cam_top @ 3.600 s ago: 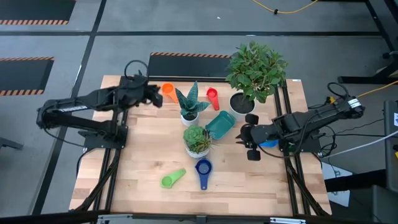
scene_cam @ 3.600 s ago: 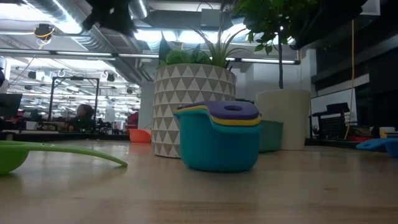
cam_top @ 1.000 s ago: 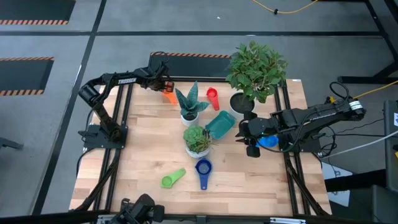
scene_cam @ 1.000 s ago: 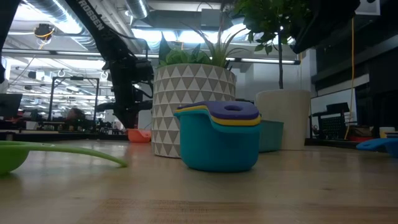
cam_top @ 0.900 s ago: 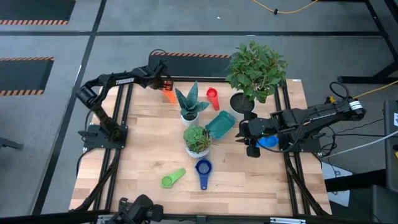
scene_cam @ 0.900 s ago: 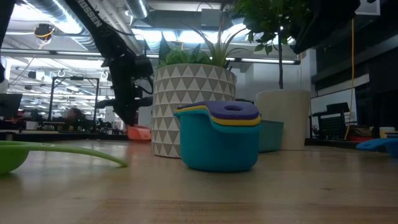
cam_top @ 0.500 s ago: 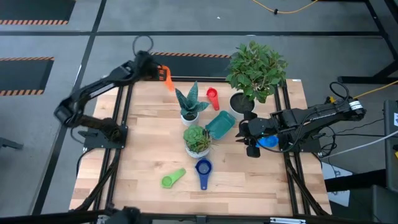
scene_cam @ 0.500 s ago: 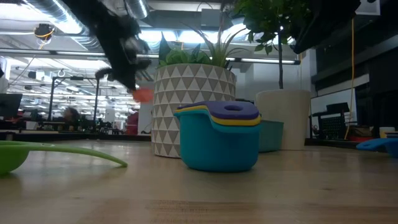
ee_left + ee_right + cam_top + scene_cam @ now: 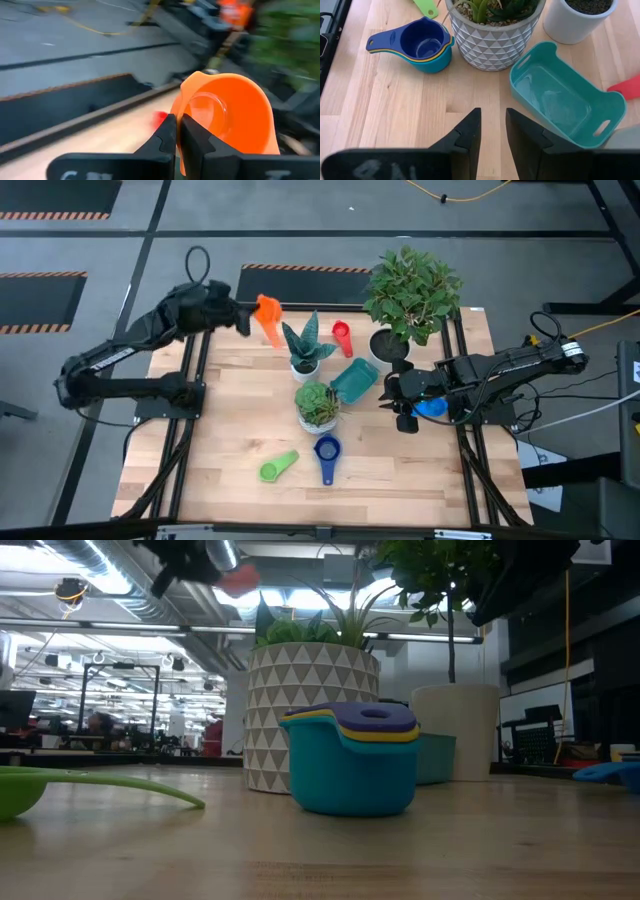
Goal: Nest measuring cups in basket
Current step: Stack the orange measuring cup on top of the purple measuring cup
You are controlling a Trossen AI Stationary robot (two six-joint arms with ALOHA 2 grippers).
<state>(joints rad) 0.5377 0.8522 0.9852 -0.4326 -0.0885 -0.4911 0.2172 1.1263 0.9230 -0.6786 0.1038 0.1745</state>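
Observation:
My left gripper (image 9: 245,317) is shut on the orange measuring cup (image 9: 268,315), high above the table's far left corner; the low view shows that cup (image 9: 240,578) at the top of the picture. The teal basket (image 9: 355,380) rests on its base mid-table. A nested stack with the dark blue cup on top (image 9: 327,450) sits near the front, the green cup (image 9: 278,468) left of it. The red cup (image 9: 342,335) lies farther back. My right gripper (image 9: 398,400) is open, hovering right of the basket, with the light blue cup (image 9: 432,408) beside its arm. My left gripper pinches the orange cup's thin side wall at the rim (image 9: 180,112) between its two fingers (image 9: 167,135); one finger seems to be inside the bowl and one outside. The fingers come from the table's left. The cup is lifted clear, its opening (image 9: 220,112) turned toward the wrist camera.
Three potted plants crowd the middle and far side: a spiky one (image 9: 305,345), a succulent in a patterned pot (image 9: 318,405) and a tall leafy one (image 9: 410,295). The right wrist view shows the basket (image 9: 565,105) and the stack (image 9: 422,45) ahead. Bare wood lies at the near left.
My left gripper, shut on the orange cup, has risen from the table's far left area: the cup went from resting on the wood to hanging high above it. The gripper also swung a little toward the far side. The right arm has kept still.

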